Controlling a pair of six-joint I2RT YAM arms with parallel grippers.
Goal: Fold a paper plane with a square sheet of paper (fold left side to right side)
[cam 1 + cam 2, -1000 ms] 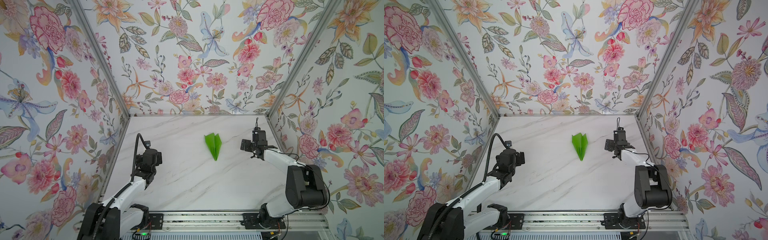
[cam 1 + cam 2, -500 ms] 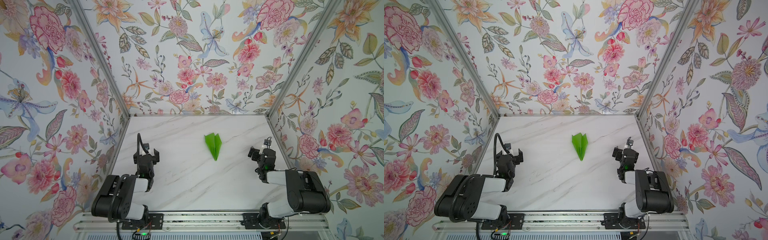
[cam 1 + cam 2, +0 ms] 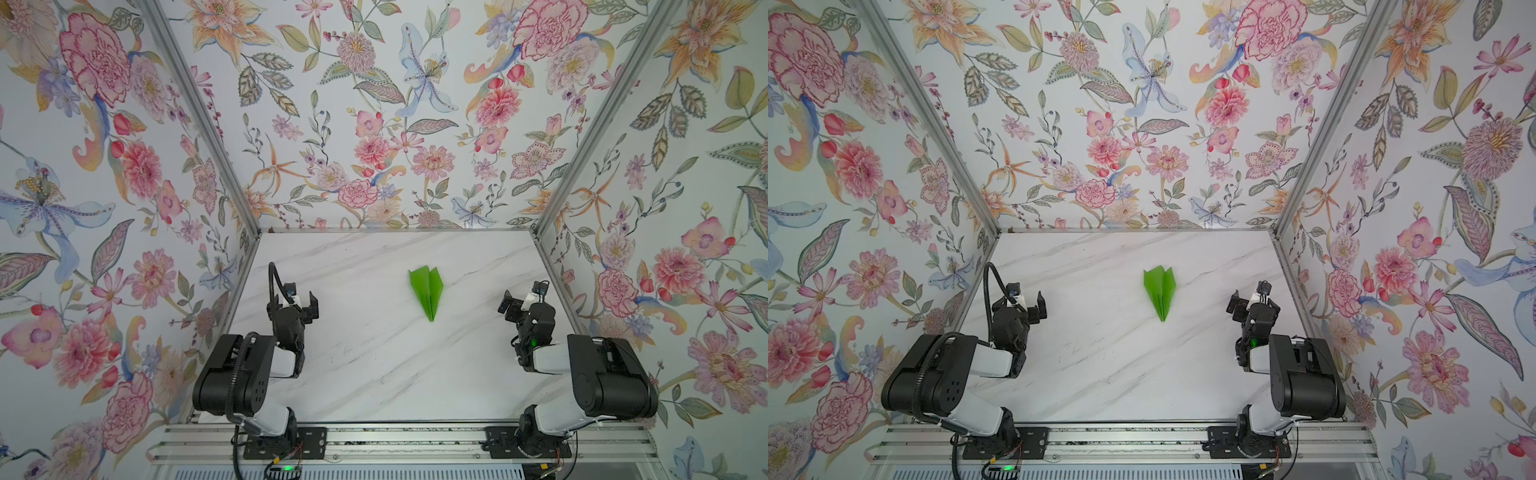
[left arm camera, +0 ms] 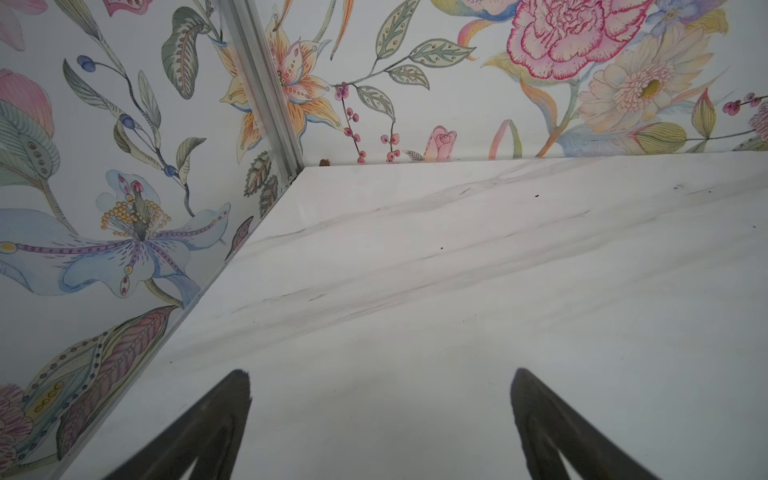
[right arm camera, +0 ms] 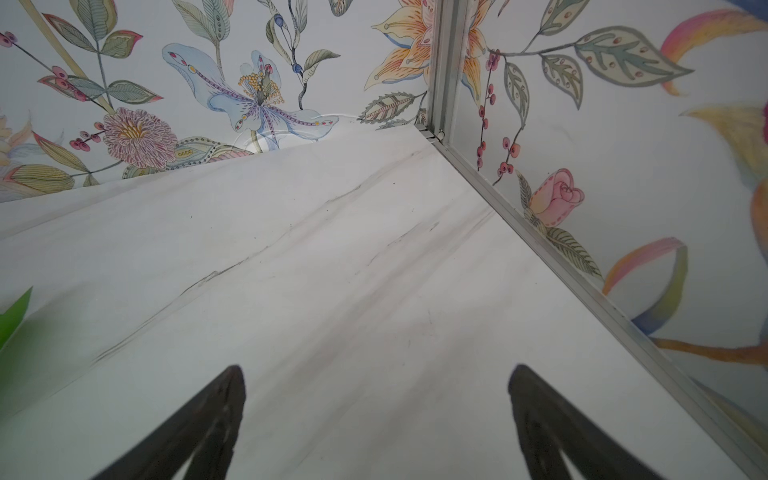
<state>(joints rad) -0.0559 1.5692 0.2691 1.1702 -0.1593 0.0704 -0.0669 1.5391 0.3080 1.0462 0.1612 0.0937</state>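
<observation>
Left gripper (image 3: 300,300) and right gripper (image 3: 520,298) are both spread wide, holding nothing. The paper plane (image 3: 428,291) lies on the marble table (image 3: 374,365) between them, nose pointing toward the robot, well apart from both. Each gripper hangs out near its own table edge, plenty of bare marble around the plane.

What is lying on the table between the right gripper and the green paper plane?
Nothing. Only bare marble table separates the right gripper from the paper plane, as both top views show. The gripper is open and empty.
</observation>
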